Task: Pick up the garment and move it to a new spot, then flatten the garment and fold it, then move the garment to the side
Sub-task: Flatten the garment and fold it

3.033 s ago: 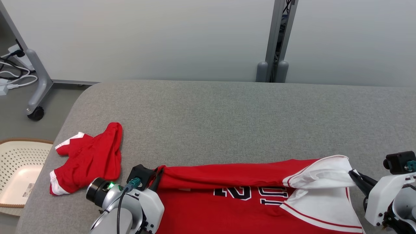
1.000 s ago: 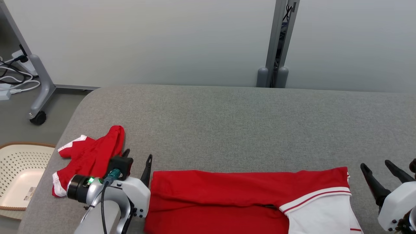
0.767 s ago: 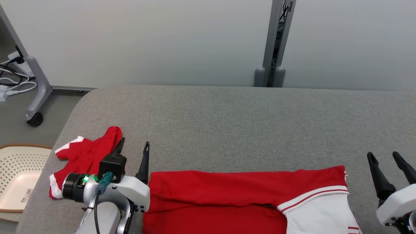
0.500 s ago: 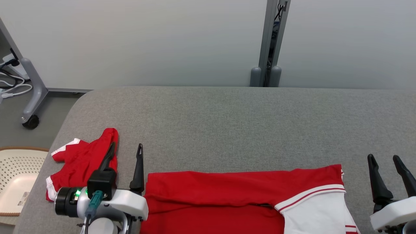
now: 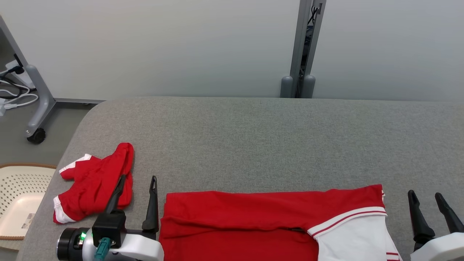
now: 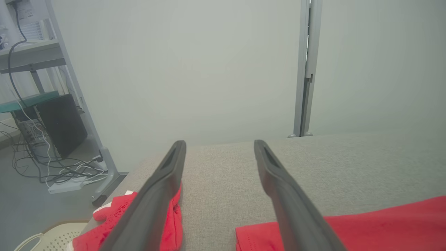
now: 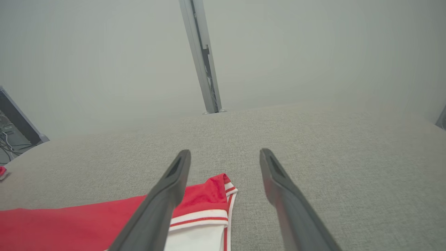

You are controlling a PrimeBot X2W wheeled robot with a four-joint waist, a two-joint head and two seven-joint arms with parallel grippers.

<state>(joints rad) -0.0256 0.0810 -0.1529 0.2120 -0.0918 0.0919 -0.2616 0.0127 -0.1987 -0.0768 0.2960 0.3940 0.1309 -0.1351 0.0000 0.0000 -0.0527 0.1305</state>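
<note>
The garment [image 5: 250, 217] lies folded flat on the bench [image 5: 253, 145]. The left end effector [image 5: 138, 179] and right end effector [image 5: 424, 194] stand spread and empty beside its ends, probably so that the fold can rest undisturbed.

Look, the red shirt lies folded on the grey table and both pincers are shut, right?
No, both are open: the left pincer and right pincer stand spread, empty, in the wrist views. The red shirt does lie folded on the grey table.
</note>
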